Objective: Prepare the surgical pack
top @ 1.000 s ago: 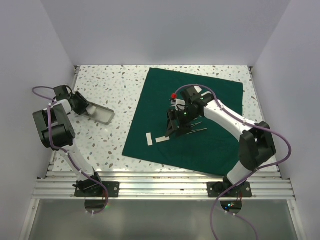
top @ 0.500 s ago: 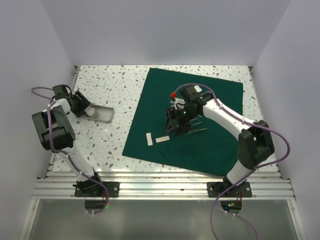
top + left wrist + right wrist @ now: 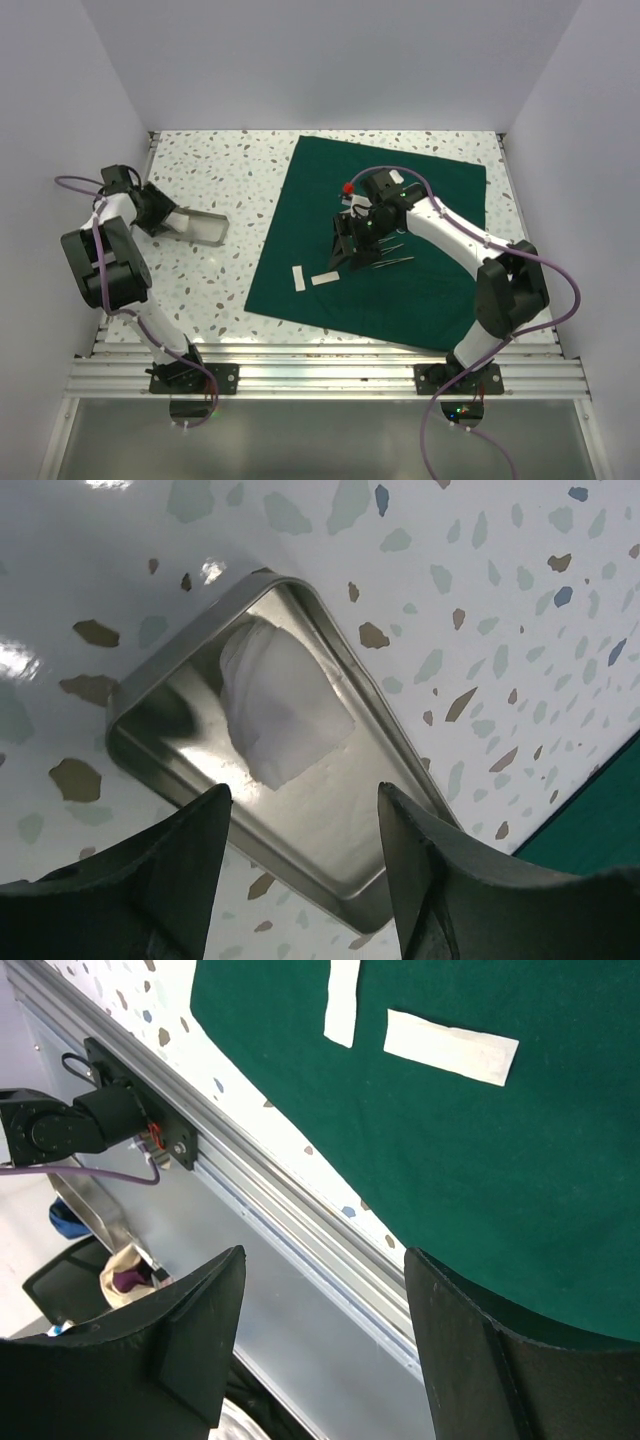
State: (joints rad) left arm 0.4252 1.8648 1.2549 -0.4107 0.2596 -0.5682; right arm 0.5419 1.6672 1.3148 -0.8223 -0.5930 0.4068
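Observation:
The dark green drape (image 3: pixel 420 290) lies spread flat right of the table's middle. Two white gauze strips (image 3: pixel 299 278) lie near its front left corner; they also show in the right wrist view (image 3: pixel 450 1047). Thin steel instruments (image 3: pixel 396 261) lie on the drape beside my right gripper (image 3: pixel 345 252), which hovers open and empty over the cloth (image 3: pixel 480 1160). The shiny metal tray (image 3: pixel 207 231) sits on the speckled table at the left. A folded white gauze piece (image 3: pixel 285 710) lies in the tray (image 3: pixel 340 840). My left gripper (image 3: pixel 302 790) is open and empty just over the tray's near end.
A small red-topped part (image 3: pixel 347 189) sits by the right wrist. The table's metal rail (image 3: pixel 300 1210) runs along the front edge. White walls close in the left, back and right sides.
My left gripper has risen a little, still over the tray's near end. The right gripper has hardly moved.

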